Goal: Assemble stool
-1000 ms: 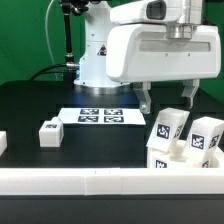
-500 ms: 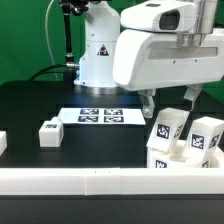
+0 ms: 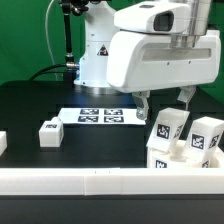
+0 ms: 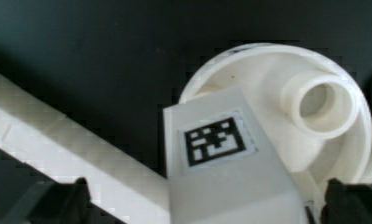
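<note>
Two fingers [image 3: 143, 104] stand wide open — above a tagged leg [image 3: 166, 131] and the round seat [image 4: 289, 100]

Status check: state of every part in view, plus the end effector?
end effector: open, empty, hovering over the legs at the exterior view's right.
seat: lying on the table, visible socket empty.
tagged leg: tilted, not gripped.
leg beside it: upright, not gripped.
lone leg: loose on the table, apart from the others.
marker board: flat on the table.
</note>
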Robot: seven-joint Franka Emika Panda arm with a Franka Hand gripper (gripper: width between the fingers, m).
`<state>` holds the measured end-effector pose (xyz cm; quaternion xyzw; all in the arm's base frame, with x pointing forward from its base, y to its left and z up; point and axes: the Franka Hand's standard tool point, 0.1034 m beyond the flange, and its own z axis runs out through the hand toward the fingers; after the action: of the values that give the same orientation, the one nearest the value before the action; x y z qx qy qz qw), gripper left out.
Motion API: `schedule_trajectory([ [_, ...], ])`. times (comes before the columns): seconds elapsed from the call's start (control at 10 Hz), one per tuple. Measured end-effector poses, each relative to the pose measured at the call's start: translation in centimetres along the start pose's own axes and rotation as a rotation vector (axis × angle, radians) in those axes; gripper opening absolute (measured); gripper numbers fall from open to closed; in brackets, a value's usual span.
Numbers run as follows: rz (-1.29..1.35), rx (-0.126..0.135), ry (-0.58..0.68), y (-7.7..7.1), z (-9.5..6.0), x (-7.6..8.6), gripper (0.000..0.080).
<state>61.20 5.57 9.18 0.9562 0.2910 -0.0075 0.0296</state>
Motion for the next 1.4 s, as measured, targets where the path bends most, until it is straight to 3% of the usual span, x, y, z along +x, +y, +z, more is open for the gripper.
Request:
schedule_trajectory([
  [0.1,0.001,0.000,0.000,0.04,0.00,-0.02,0.0558],
  [0.2,0.002,0.000,0.000,0.11,0.01,-0.06,0.0558],
  [0.3,0.021,0.000,0.000,0.12,0.01,-0.06,0.0352],
  [0.7,0.171,0.000,0.000,0.12,0.01,-0.06,0.0334],
  [1.4,0.954,0.002,0.002,-0.12,0.07,0.10,0.0335],
])
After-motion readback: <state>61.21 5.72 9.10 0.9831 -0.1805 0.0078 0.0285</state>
